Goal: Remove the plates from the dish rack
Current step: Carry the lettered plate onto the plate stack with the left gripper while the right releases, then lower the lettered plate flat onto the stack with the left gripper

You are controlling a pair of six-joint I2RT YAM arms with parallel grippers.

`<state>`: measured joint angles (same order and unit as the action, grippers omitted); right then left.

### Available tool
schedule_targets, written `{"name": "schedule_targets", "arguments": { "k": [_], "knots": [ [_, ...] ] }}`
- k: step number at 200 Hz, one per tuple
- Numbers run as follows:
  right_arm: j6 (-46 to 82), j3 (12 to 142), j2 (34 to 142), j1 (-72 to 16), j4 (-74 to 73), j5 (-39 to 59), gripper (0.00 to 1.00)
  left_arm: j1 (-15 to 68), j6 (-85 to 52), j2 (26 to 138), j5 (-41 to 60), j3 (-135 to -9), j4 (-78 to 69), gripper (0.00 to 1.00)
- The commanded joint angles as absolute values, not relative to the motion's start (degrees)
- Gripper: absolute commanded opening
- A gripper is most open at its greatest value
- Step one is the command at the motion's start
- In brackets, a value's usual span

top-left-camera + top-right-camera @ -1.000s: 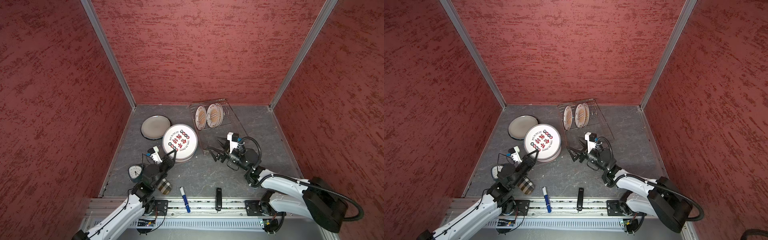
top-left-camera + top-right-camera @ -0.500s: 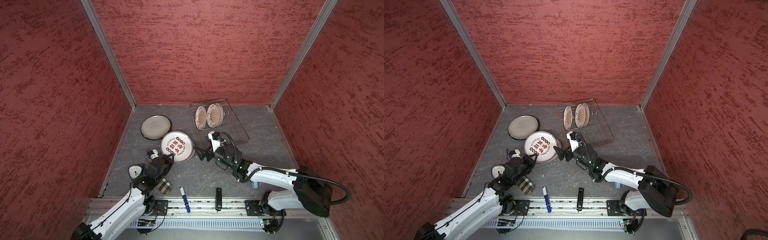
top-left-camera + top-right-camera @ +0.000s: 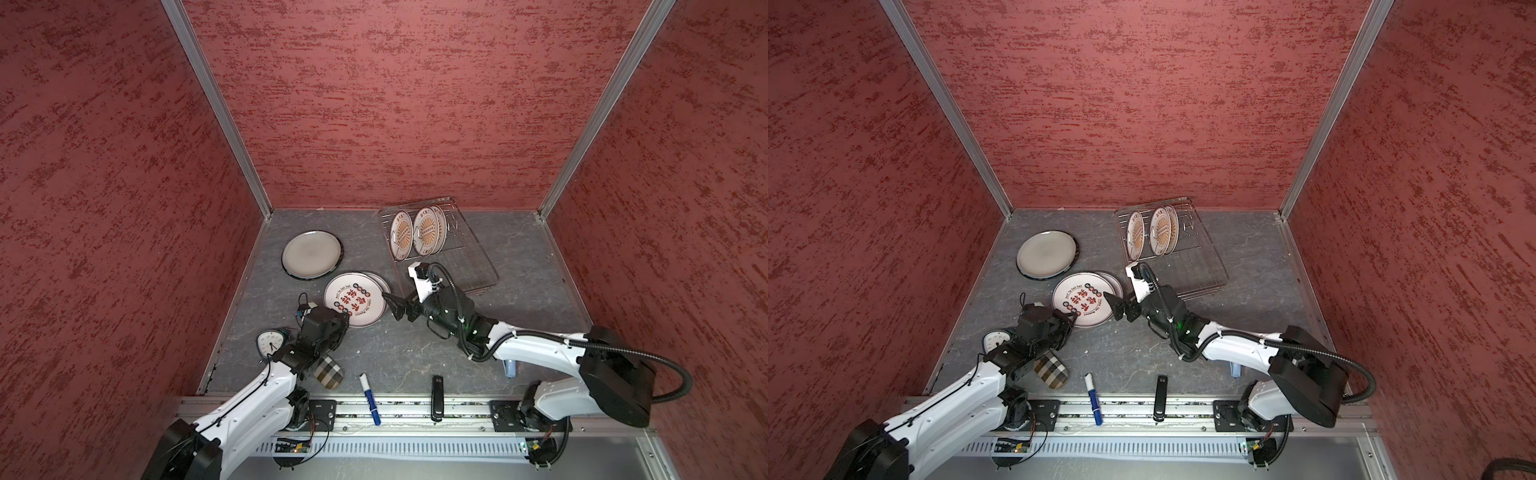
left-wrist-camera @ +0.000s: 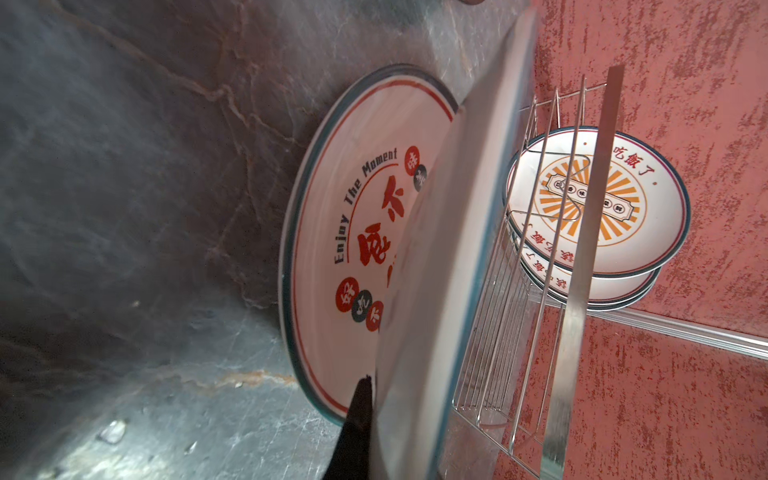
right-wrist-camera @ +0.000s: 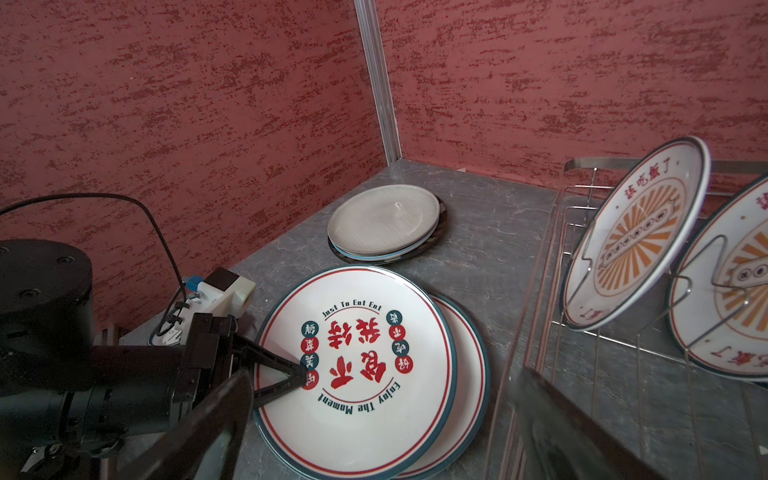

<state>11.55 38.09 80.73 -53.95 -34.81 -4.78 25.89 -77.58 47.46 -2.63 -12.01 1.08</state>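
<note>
One dish rack [image 3: 465, 266], far and right of centre, three sunburst plates [image 3: 426, 230] upright in it. Left of it, lying flat, a grey plate [image 3: 311, 254]; nearer, a lettered plate [image 3: 353, 299] over its twin [image 5: 469, 374]. From above, grip unclear; from the right wrist, left gripper [image 5: 291, 382] clamped on the top lettered plate's near-left rim. Just right of that plate, right gripper [image 3: 390, 306] spread wide

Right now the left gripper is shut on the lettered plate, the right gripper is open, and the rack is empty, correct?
Not quite: the rack is not empty. Both top views show sunburst plates standing upright in it. The left gripper is shut on the lettered plate, the right gripper open.
</note>
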Motion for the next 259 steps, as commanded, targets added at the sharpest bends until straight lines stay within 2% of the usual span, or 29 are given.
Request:
{"name": "schedule_targets", "arguments": {
  "k": [1,102,141,170,199,259],
  "knots": [
    [10.5,40.1,81.4,-54.6,-35.1,-6.5,0.99,25.0,-78.0,48.8,-0.4,-14.3,-3.7,0.0],
    [9.4,44.3,86.4,-55.2,-30.5,-3.5,0.99,24.0,-79.1,56.2,2.4,-15.5,-6.4,0.0],
    [9.1,44.4,86.5,-55.5,-30.0,-4.2,0.99,23.5,-79.3,58.3,2.8,-15.7,-7.3,0.06],
    [8.8,44.3,85.7,-56.2,-29.6,-5.2,0.99,23.3,-79.2,60.4,3.4,-16.3,-7.6,0.19],
    [8.5,43.7,85.3,-56.7,-30.1,-5.2,0.99,22.9,-79.6,61.9,3.9,-16.7,-7.6,0.27],
    [8.3,43.5,84.9,-56.9,-30.2,-5.4,0.99,22.9,-79.8,59.5,0.3,-16.8,-3.9,0.48]
  ]
}}
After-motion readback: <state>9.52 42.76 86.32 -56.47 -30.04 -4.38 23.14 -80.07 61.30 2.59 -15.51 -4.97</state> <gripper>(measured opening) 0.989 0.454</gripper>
